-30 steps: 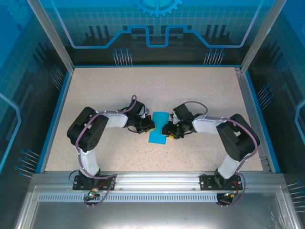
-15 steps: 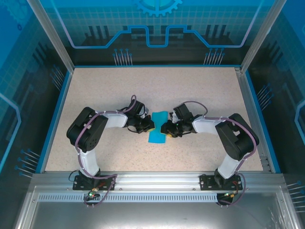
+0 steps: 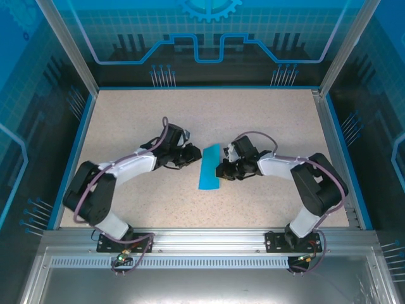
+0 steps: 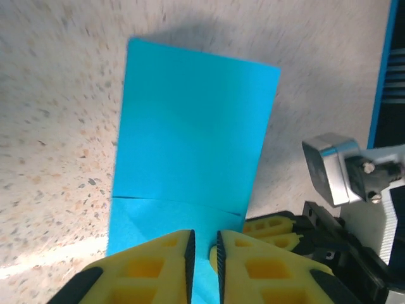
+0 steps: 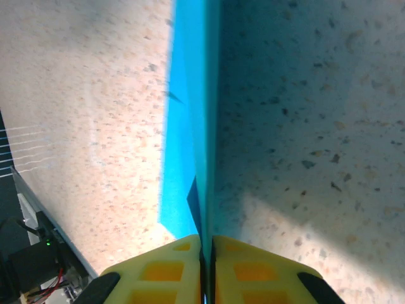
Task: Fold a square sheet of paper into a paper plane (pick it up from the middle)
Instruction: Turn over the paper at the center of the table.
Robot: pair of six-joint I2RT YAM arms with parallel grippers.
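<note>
The square sheet of paper [image 3: 209,168] is folded into a narrow cyan strip in the middle of the table. My right gripper [image 3: 222,170] is shut on its right edge. The right wrist view shows the sheet [image 5: 190,126] edge-on, running up from the pinched jaws [image 5: 207,244]. My left gripper [image 3: 193,154] is just left of the strip's far end, a little apart from it. In the left wrist view its jaws [image 4: 204,247] stand narrowly open over the paper [image 4: 196,126], which shows a fold line across it. The right gripper's yellow fingers [image 4: 272,228] hold the edge beside them.
The speckled tabletop [image 3: 139,120] is ringed by a blue rim [image 3: 74,152] and transparent walls. The right arm's wrist camera [image 4: 335,168] sits close beside the left jaws. Both arms' elbows fold outward towards the table's sides.
The left gripper let go of the paper, opened slightly and drew back up-left as its elbow swung outward. The right gripper closed on the paper's edge. The strip now looks longer and narrower.
</note>
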